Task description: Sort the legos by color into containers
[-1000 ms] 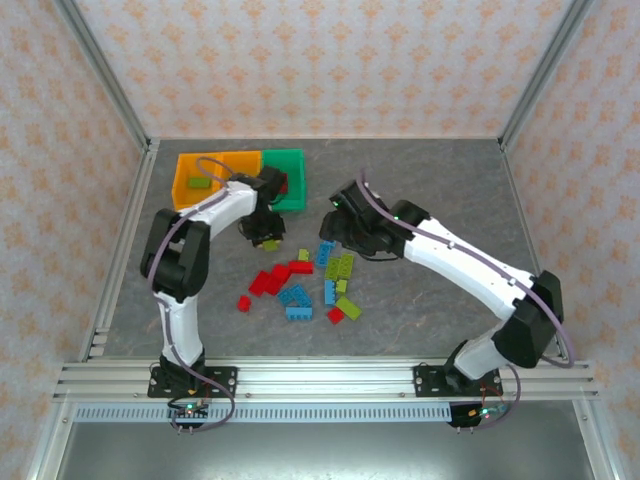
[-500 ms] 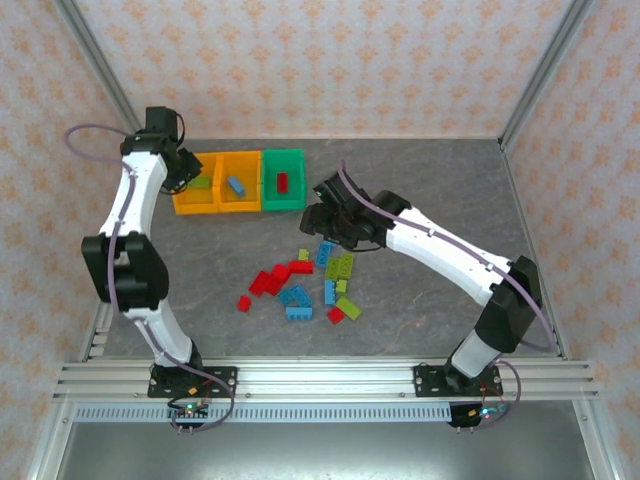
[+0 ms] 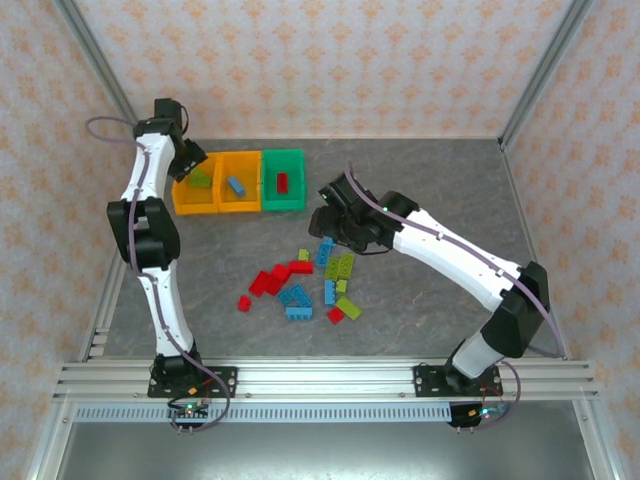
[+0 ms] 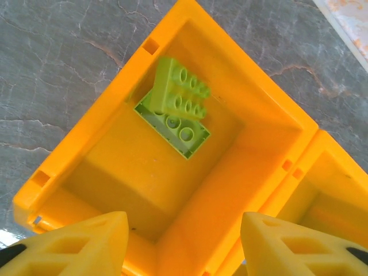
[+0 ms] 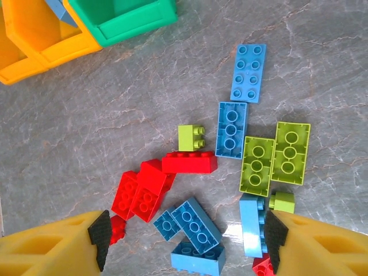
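Observation:
Three bins stand in a row at the back left: an orange-yellow bin (image 3: 182, 196) with lime bricks, a second orange-yellow bin (image 3: 238, 203) with a blue brick (image 3: 236, 185), and a green bin (image 3: 282, 203) with a red brick (image 3: 282, 181). My left gripper (image 3: 190, 163) hangs open over the first bin (image 4: 103, 132), where two lime bricks (image 4: 175, 106) lie. My right gripper (image 3: 328, 222) is open above the loose pile, nothing between its fingers (image 5: 184, 241). Below it lie red bricks (image 5: 190, 163), blue bricks (image 5: 198, 224) and lime bricks (image 5: 257, 165).
The loose pile spreads over the middle of the grey table, from red bricks (image 3: 275, 278) to lime ones (image 3: 340, 266). Patterned walls and metal posts close in the back and sides. A metal rail (image 3: 320, 375) runs along the near edge.
My left arm swung from beside the pile up to the far-left bin, and a second lime brick now lies there. The right gripper shifted slightly over the pile.

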Available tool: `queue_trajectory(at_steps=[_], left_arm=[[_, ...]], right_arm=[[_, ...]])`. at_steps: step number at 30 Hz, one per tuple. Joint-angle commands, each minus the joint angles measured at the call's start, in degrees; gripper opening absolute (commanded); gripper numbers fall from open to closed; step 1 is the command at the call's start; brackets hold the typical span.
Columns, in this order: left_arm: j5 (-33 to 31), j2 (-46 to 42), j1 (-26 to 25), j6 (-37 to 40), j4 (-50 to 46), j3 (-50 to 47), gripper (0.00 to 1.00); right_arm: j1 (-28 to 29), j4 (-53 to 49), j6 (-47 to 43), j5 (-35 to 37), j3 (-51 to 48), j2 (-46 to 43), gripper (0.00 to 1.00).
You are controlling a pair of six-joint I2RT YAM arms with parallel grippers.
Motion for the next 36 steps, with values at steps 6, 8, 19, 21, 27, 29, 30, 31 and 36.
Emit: queue_trajectory(at_steps=[6,8,19,21,27,29,30,31,36], left_arm=[[6.25,-36.92,-5.02,10.68,3.65,-29.44,0.53],[6.81,-46.34,-7.90,11.50,4.92,-38.15,0.53],[4.48,-80.29,-22.89,16.16,-0.74,-60.87,0.55],[6.23,-82.69,-22.94,17.26,-2.36,-60.93,0.56],[7.97,-84.51,-23.11,20.04,-5.17,-60.59,0.60],[8.24,-84.82,-23.18,20.71,-4.81,-60.19,0.64],[8.18,-84.77,-23.14,21.10,-4.90,-59.75,0.67],[8.04,-84.71,-23.16,21.38,-4.90,-59.31,0.71],[5.45,-83.95,-23.12,19.55,-4.18,-57.73,0.86]], right_arm=[[-2.38,-3.56,5.45,8.53,-0.44,4.27,0.78],[-3.84,-1.64,5.73,6.87,-0.74,7.35,0.78],[-6.86,1.60,-0.69,4.29,13.31,30.62,0.77],[-7.20,2.04,0.61,3.45,15.00,33.98,0.77],[-7.52,2.84,2.69,4.36,15.31,38.03,0.55],[-7.60,2.36,2.20,4.97,15.43,38.11,0.43],[-7.65,2.09,1.90,5.20,15.68,37.95,0.39],[-7.69,1.65,1.32,5.55,15.95,37.63,0.34],[-7.65,1.84,-0.46,7.06,17.33,31.64,0.22]])
